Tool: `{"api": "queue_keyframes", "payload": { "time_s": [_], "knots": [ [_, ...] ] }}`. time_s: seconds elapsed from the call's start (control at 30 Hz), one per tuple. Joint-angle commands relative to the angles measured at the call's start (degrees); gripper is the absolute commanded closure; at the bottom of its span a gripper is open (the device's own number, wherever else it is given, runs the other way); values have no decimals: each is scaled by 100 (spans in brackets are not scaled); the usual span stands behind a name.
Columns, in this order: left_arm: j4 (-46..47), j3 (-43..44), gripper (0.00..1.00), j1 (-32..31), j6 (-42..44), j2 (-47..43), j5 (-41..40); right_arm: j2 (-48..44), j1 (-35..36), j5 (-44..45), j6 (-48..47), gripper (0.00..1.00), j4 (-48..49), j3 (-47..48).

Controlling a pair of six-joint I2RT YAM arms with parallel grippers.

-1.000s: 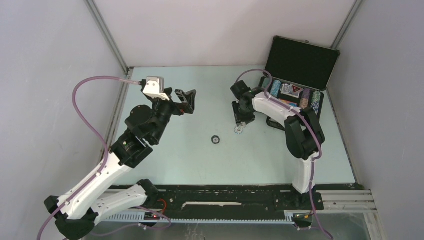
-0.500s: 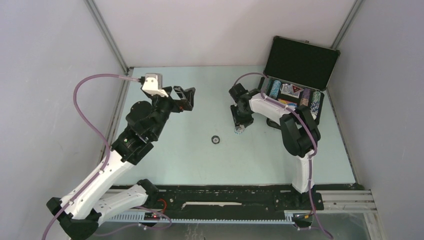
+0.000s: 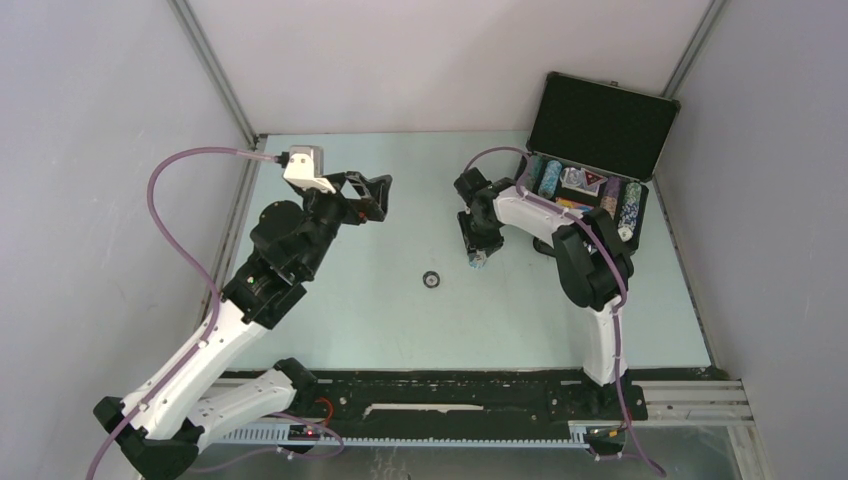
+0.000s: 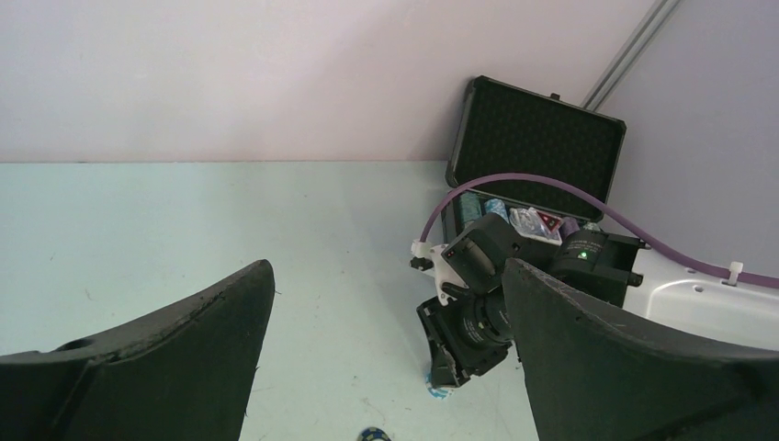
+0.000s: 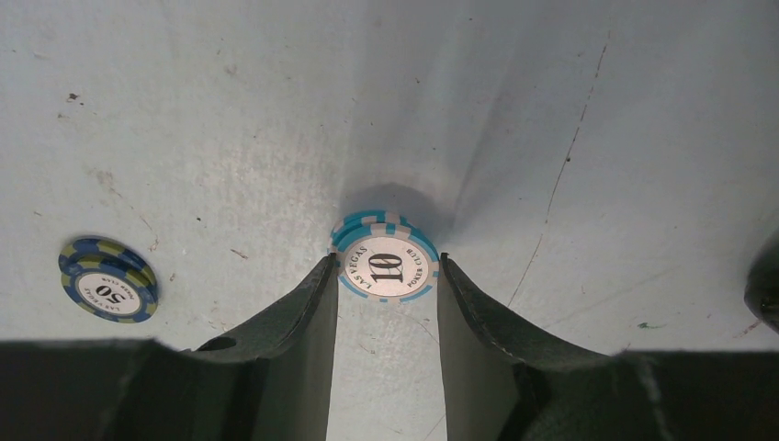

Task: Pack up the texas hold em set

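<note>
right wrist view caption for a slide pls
Right end effector straddles a light blue and white 10 poker chip; blue and yellow 50 chip lies apart.

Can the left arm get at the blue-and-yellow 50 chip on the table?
Probably yes: the blue-and-yellow 50 chip lies uncovered on bare table between the arms, and the open left gripper hangs free.

Briefcase (image 3: 600, 125) open; 10 chip (image 5: 384, 266), 50 chip (image 5: 108, 280) outside.

Bright; soft shadow behind poker chip (image 5: 384, 266)
</note>
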Motion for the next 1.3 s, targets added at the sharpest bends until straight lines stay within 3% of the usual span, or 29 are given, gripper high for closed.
{"api": "queue_keyframes", "payload": {
  "time_s": [0.0, 0.43, 0.77, 1.03, 1.27],
  "knots": [
    [160, -62, 0, 76, -82, -40, 65, 25, 23, 95, -99, 56, -40, 234],
    [159, -64, 1, 150, -145, -31, 168, -102, 54, -122, -72, 27, -8, 228],
    [158, -65, 1, 180, -137, -64, 169, 254, 58, 3, 24, 28, -92, 334],
    [162, -52, 1, 239, -172, -90, 216, 498, 127, 42, -2, 36, -431, 586],
    [161, -53, 1, 320, -224, -128, 307, 472, 133, -31, -164, 35, -875, 687]
  ]
}}
